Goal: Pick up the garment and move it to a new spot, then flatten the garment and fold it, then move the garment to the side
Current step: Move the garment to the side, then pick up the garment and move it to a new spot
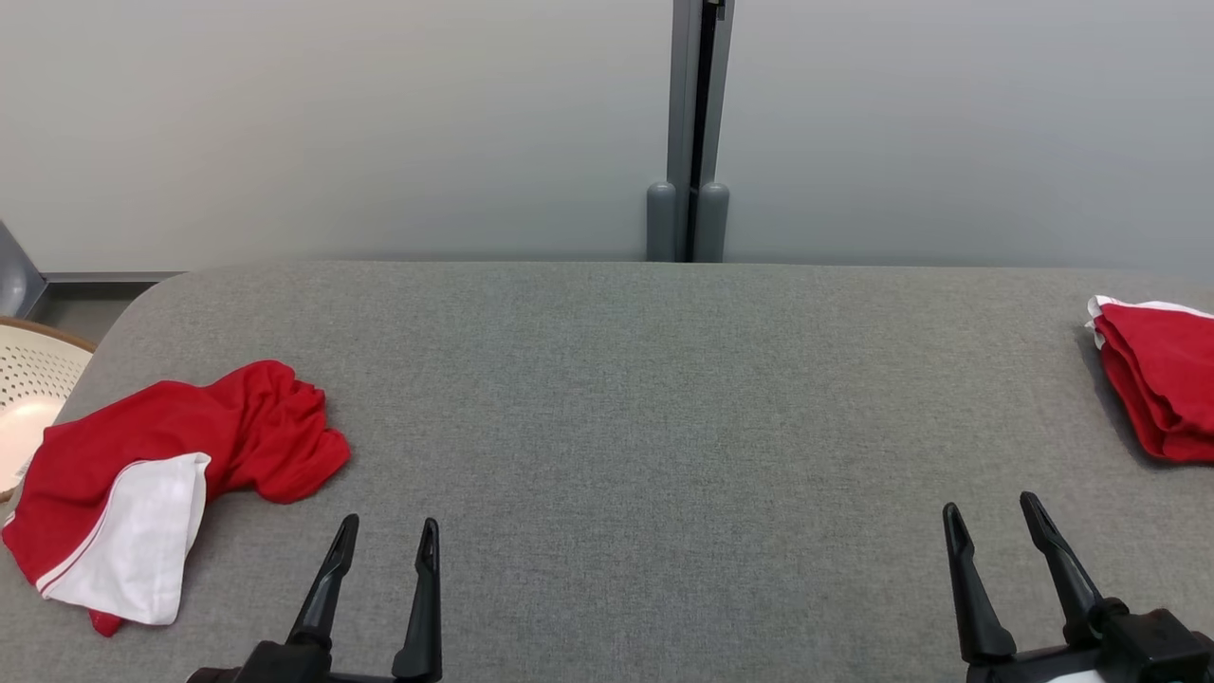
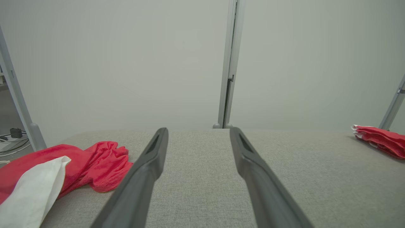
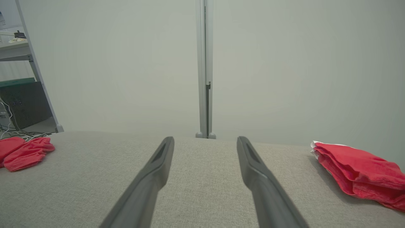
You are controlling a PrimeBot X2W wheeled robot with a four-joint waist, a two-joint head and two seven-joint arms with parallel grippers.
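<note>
A crumpled red and white garment lies on the grey table at the left edge; it also shows in the left wrist view and far left in the right wrist view. My left gripper stands open just right of it, nothing between its fingers, the same in its own wrist view. My right gripper is open near the front right, empty, as its wrist view confirms.
A folded red garment sits at the table's right edge, seen too from the wrists. A perforated pale basket stands off the table's left side. A grey partition post rises behind the table.
</note>
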